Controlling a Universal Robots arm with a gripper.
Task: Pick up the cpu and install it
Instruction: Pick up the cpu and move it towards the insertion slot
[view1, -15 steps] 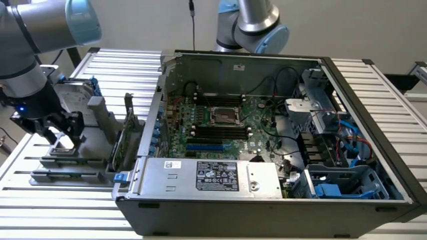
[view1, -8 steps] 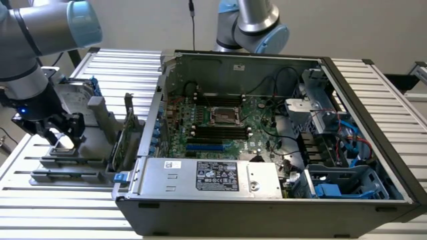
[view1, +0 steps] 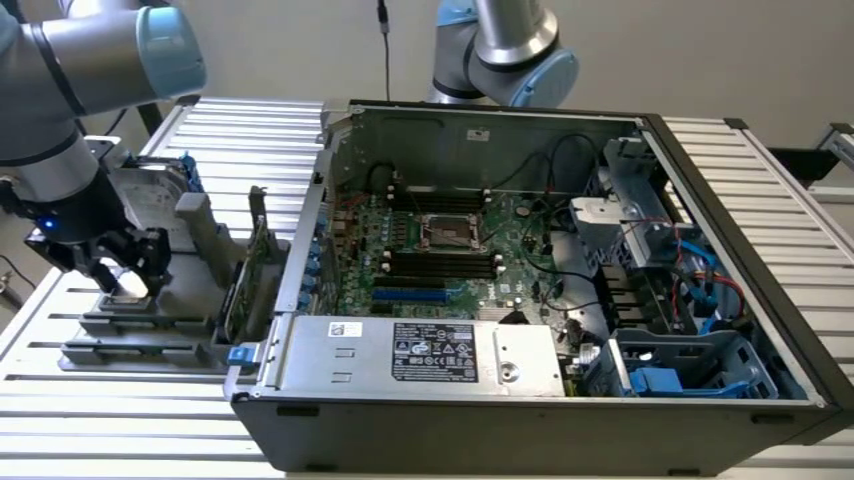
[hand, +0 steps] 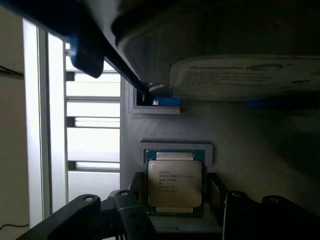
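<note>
cpu (hand: 175, 182) within the spread claw (view1: 127, 275)

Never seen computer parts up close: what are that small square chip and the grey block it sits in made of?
The cpu: its top looks like satin silvery metal, dully shining with printed lettering; its thin green edge suggests circuit board. The grey holder: seemingly matte plastic, flat and without shine, though that is uncertain.
</note>
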